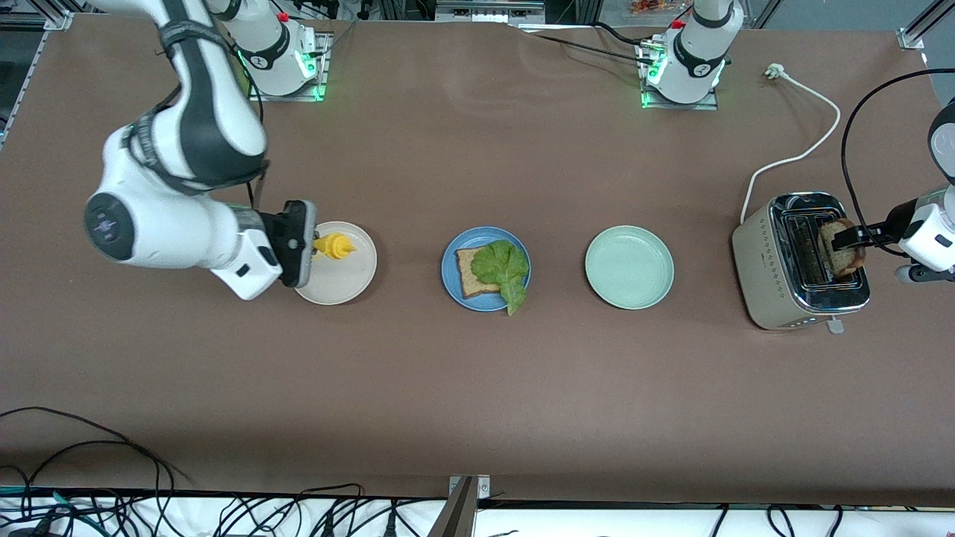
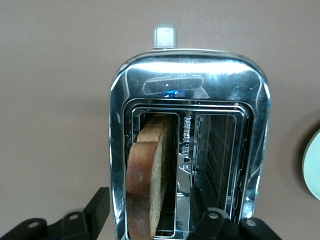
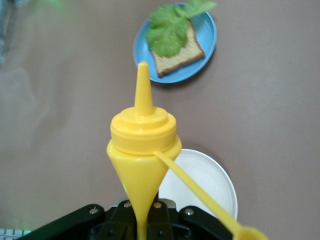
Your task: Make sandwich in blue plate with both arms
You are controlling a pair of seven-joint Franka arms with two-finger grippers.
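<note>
The second bread slice (image 2: pixel 147 175) could easily get snagged in the toaster (image 1: pixel 802 261) slot if pulled crooked by the left gripper (image 2: pixel 150 212), fingers still open around it. Right gripper (image 1: pixel 313 246) is clamped on the mustard bottle (image 3: pixel 142 145). Mid-tabletop, bread and ruffled lettuce (image 1: pixel 503 268) are sat on the blue plate (image 1: pixel 451 280).
</note>
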